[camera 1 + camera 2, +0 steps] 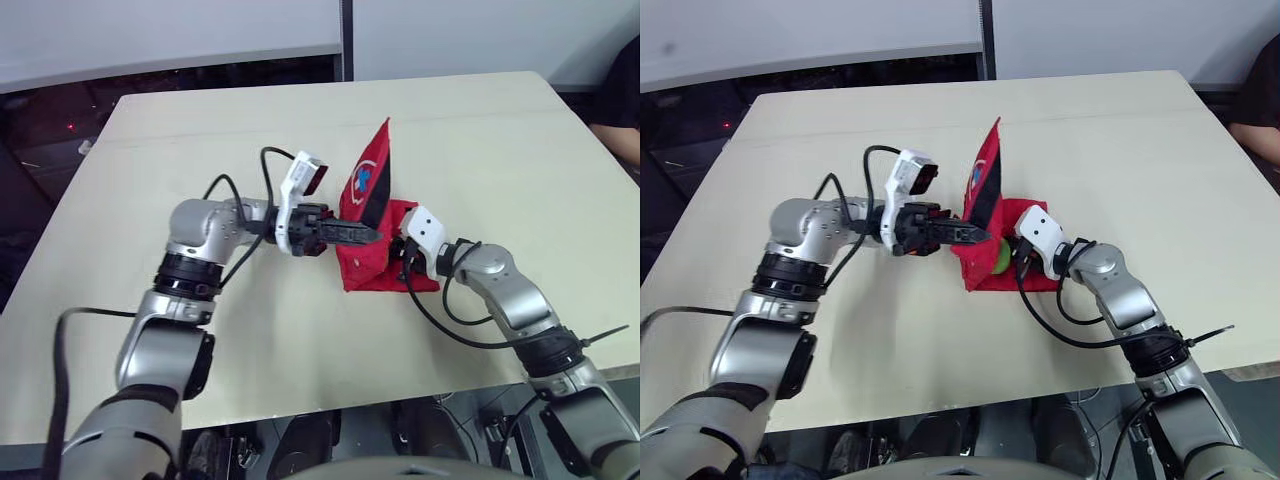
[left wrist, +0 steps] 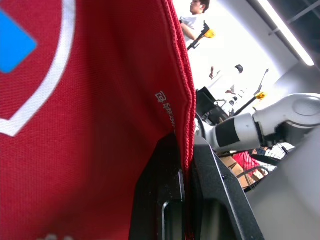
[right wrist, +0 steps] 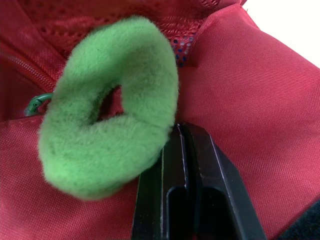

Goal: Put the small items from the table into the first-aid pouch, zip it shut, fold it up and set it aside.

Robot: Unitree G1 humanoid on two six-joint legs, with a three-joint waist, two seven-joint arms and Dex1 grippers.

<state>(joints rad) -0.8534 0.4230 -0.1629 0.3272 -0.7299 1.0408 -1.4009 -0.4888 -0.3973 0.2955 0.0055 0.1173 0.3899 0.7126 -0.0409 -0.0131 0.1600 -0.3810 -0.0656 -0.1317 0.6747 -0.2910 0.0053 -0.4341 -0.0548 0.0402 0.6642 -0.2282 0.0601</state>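
Observation:
The red first-aid pouch lies open in the middle of the tan table. Its flap, with a white ring and blue cross, stands upright. My left gripper is shut on the flap's edge, one black finger on each side of the cloth. A green fuzzy ring rests inside the pouch against the red lining. My right gripper reaches into the pouch from the right, shut beside the ring's rim. A green zipper pull peeks from behind the ring.
A person sits at the table's far right corner. A dark gap and a white wall lie beyond the far edge. The near table edge runs close under my arms.

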